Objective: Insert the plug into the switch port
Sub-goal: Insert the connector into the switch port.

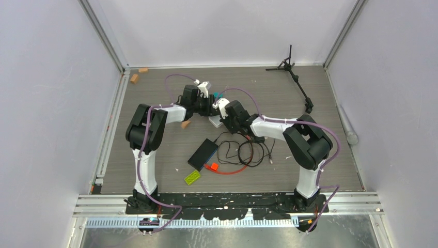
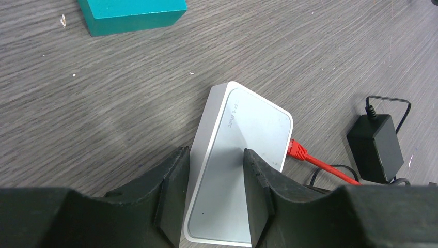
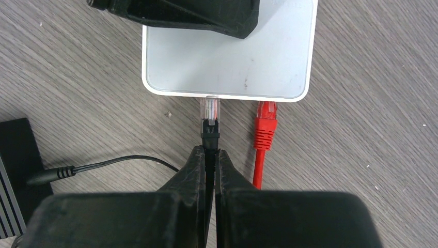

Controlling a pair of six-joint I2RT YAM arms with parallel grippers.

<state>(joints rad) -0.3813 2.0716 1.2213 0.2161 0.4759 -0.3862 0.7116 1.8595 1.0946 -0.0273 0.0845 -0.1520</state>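
Right wrist shows your right jaws pinched shut on the black cable (image 3: 209, 135), its clear plug (image 3: 209, 108) at the edge of the switch (image 3: 227, 62) beside the red plug (image 3: 266, 116); left jaws clamp the switch. Push straight.

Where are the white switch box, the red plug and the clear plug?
white switch box (image 3: 227, 62), right wrist view, its top face.
red plug (image 3: 266, 116), right wrist view, its body.
clear plug (image 3: 210, 107), right wrist view, transparent tip.

Grey wood-grain table (image 2: 103, 103): white switch (image 2: 248, 155), teal block (image 2: 131, 13), black power brick (image 2: 375, 147), red cable (image 2: 330, 168).
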